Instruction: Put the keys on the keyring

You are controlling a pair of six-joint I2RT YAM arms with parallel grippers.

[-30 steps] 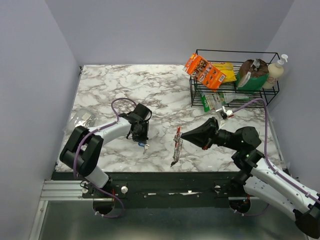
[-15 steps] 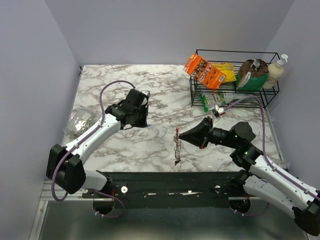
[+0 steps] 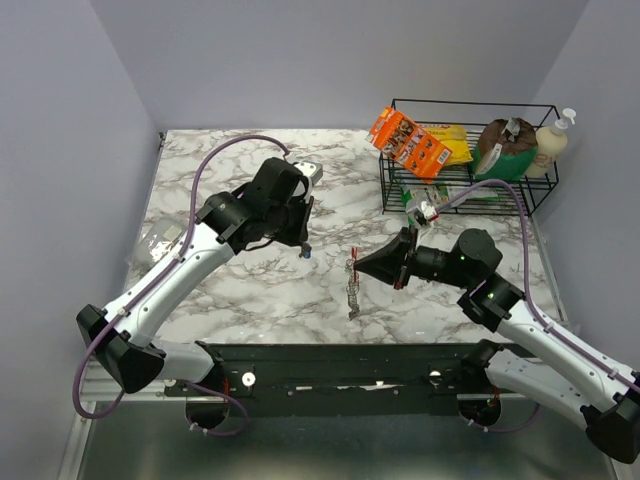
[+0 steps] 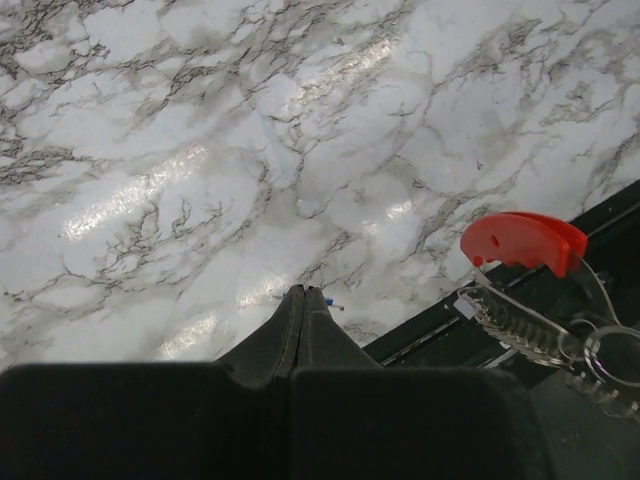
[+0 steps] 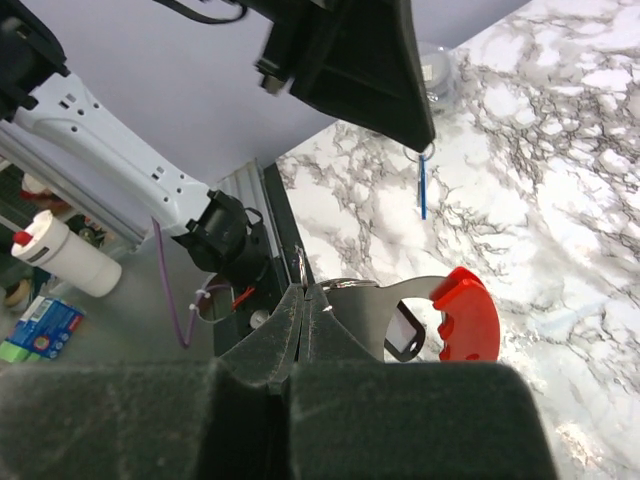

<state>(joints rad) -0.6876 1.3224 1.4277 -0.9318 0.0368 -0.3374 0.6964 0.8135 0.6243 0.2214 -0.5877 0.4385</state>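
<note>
My left gripper [image 3: 303, 243] is shut on the blue-headed key [image 3: 306, 252], which hangs from its tip above the marble table [image 3: 220, 160]. In the left wrist view only a blue sliver of the key [image 4: 331, 304] shows past the shut fingertips [image 4: 305, 292]. In the right wrist view the key [image 5: 422, 188] dangles below the left gripper [image 5: 427, 143]. My right gripper [image 3: 360, 265] is shut on the keyring [image 3: 352, 288], held off the table with its chain hanging down. Its red curved piece [image 5: 466, 315] and metal plate [image 5: 405, 305] sit beside my right fingertips [image 5: 305, 292]. The keyring [image 4: 523, 241] lies right of the left gripper.
A black wire basket [image 3: 462, 103] at the back right holds an orange box [image 3: 408, 141], a brown and green bag [image 3: 505, 148] and a pump bottle [image 3: 552, 140]. A clear plastic bag [image 3: 160, 240] lies at the table's left edge. The black front rail [image 3: 330, 352] runs below the keyring.
My left arm has lifted off the table and swung up and right with the blue key, closer to the keyring. My right gripper has shifted slightly left and back with the keyring.
</note>
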